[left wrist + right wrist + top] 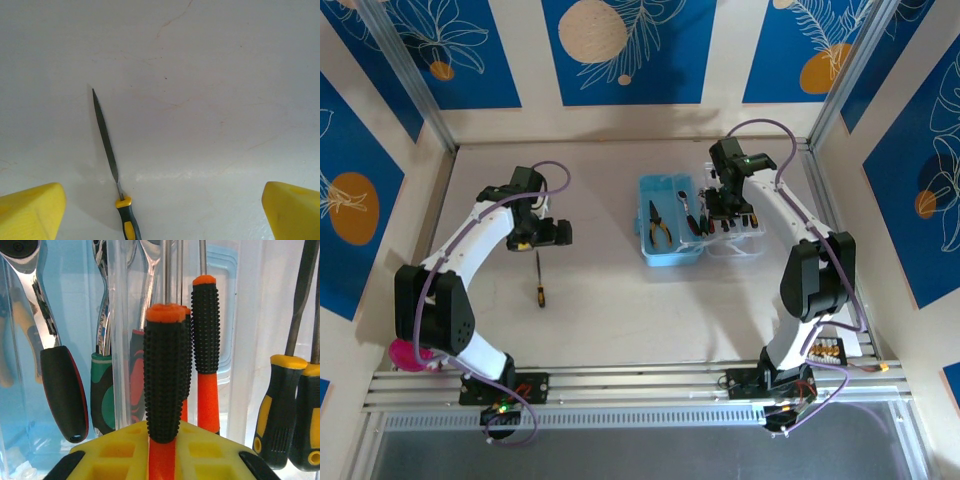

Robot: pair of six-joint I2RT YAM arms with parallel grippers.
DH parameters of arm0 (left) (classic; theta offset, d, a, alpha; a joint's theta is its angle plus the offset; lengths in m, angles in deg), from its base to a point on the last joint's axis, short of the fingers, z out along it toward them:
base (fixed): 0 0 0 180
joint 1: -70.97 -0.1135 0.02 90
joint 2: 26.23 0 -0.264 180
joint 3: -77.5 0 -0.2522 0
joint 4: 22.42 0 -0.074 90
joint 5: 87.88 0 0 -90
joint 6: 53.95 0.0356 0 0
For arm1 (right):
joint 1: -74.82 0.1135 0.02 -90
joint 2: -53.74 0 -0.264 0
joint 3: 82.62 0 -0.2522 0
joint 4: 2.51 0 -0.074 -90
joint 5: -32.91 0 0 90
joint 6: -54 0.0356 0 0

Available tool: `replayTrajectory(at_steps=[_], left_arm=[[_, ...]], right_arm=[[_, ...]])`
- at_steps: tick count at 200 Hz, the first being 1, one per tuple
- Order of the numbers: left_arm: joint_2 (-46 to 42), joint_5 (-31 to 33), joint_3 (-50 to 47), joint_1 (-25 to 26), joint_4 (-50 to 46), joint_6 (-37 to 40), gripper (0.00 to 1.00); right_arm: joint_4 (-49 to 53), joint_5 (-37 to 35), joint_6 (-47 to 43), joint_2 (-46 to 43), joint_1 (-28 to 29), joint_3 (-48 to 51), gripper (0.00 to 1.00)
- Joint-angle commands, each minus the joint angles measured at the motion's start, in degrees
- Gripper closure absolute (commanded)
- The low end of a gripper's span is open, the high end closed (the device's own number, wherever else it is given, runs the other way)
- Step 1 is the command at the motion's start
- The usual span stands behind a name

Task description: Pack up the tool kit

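Left gripper (162, 196): fingers spread wide over table (225, 75). Yellow-handled file (106, 137) lies flat between them, nearer left finger, not touched. Blue case (670, 250) open, pliers (660, 226) inside. Right gripper (162, 445) at the case: fingers pinching orange-black screwdriver (166, 375); wrench (62, 390) just left.
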Motion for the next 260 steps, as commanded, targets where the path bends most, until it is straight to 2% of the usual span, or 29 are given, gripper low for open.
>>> replayTrajectory(at_steps=[1,61,85,99,125,146,194,260], left_arm=[[-0.42,-1.55,-0.11,-0.05,0.27,0.82,0.00],[0.31,-1.73,-0.23,-0.01,0.18,0.95,0.00],[0.35,-0.61,-1.07,-0.01,-0.67,1.26,0.00],[0.22,0.88,-2.22,-0.01,-1.21,1.35,0.00],[-0.34,3.36,-4.96,-0.12,-1.33,1.41,0.00],[-0.61,4.71,-7.16,-0.26,-1.06,0.70,0.05],[1.75,4.28,-11.96,-1.19,0.65,-0.85,0.27],[7.12,3.33,-15.16,-1.55,4.72,-3.53,0.50]], right_arm=[[-0.06,1.47,-0.18,0.25,0.14,-1.25,0.80],[0.93,1.27,-0.39,-0.13,0.13,-2.47,0.72],[2.38,0.89,-0.43,-1.09,0.32,-3.94,0.65],[3.18,0.32,-0.36,-2.16,0.72,-4.85,0.53],[4.66,-0.61,-0.70,-4.44,2.18,-6.26,0.12],[5.40,-0.90,-0.67,-6.06,4.22,-6.70,0.00],[5.34,0.39,0.99,-8.19,6.85,-4.98,0.01],[4.99,1.06,1.84,-9.93,7.28,-2.67,0.01]])
